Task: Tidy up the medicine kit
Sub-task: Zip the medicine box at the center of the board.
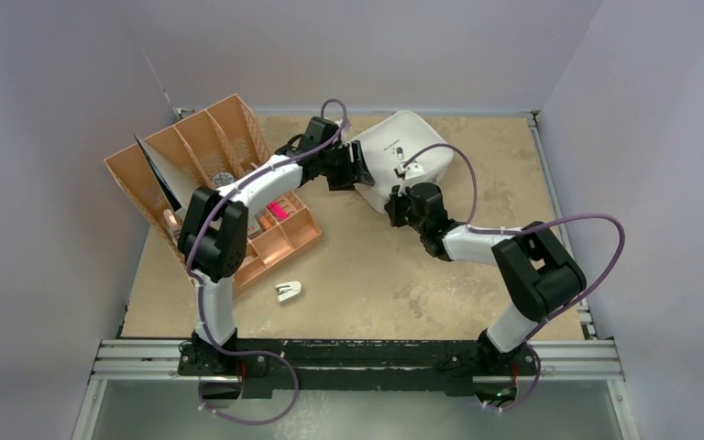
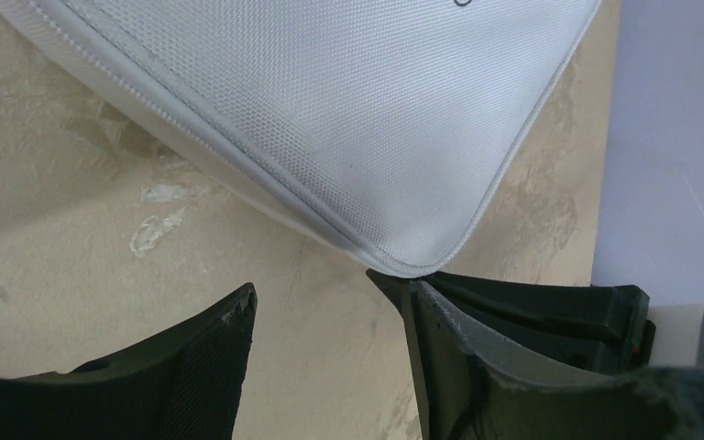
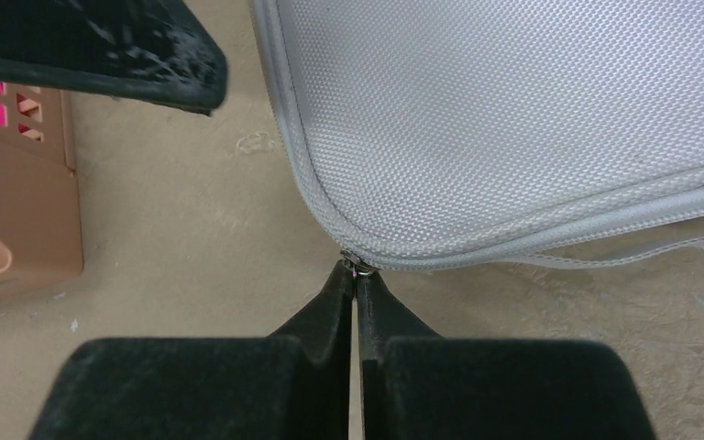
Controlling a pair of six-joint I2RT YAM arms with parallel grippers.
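One light grey medicine kit (image 1: 403,160) lies near the far edge of the worktop (image 1: 376,266), right of centre. The right pincer (image 3: 357,272) is clenched on the zip pull (image 3: 356,267) at the kit's near corner. The left pincer (image 2: 312,284) stands released at the same corner, one finger just beside it. Tan organizer trays (image 1: 211,147) sit by the left edge.

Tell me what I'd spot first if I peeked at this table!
The grey medicine kit sits far back in the middle. The right gripper is pinched shut on the zip pull at its corner, while the left gripper gapes open beside the same corner. Orange trays stand on the left.
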